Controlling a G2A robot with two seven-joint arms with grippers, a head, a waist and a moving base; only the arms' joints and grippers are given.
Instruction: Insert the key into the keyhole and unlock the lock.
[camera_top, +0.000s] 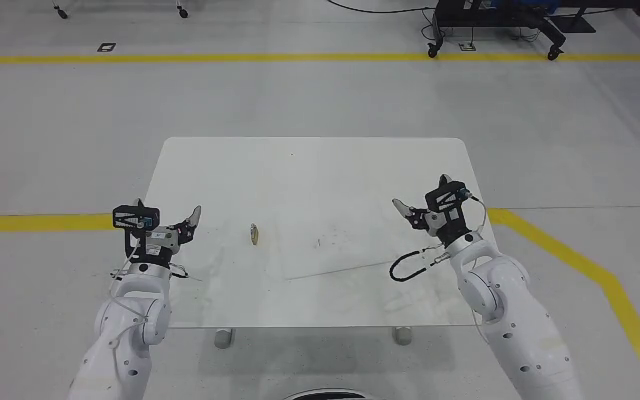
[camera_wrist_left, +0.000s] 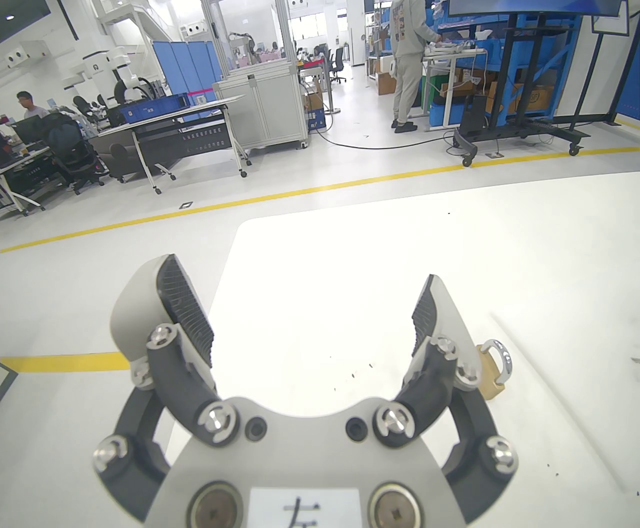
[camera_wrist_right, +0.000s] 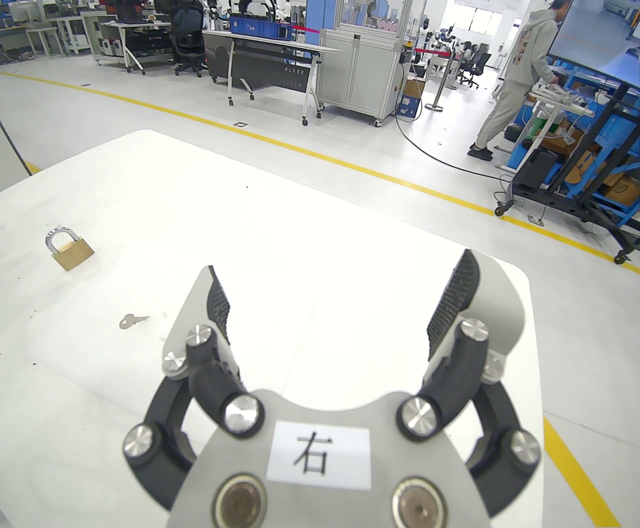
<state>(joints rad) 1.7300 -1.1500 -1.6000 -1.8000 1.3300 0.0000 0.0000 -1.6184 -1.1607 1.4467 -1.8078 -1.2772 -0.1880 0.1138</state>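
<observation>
A brass padlock (camera_top: 255, 234) with a silver shackle stands upright on the white table (camera_top: 300, 170), left of centre. In the left wrist view the padlock (camera_wrist_left: 492, 370) is partly hidden behind one finger. A small silver key (camera_wrist_right: 132, 320) rests on the table apart from the padlock (camera_wrist_right: 70, 248), between it and my right gripper. My left gripper (camera_top: 165, 213) (camera_wrist_left: 300, 280) hovers open over the table's left edge, holding nothing. At the table's right edge my right gripper (camera_top: 422, 196) (camera_wrist_right: 340, 265) is open too, with nothing between its fingers.
A black cable (camera_top: 410, 265) loops from the right arm over the table's front right area. A thin line (camera_top: 330, 270) runs across the tabletop toward the front. Yellow floor tape (camera_top: 300, 57) and wheeled stands lie beyond the table.
</observation>
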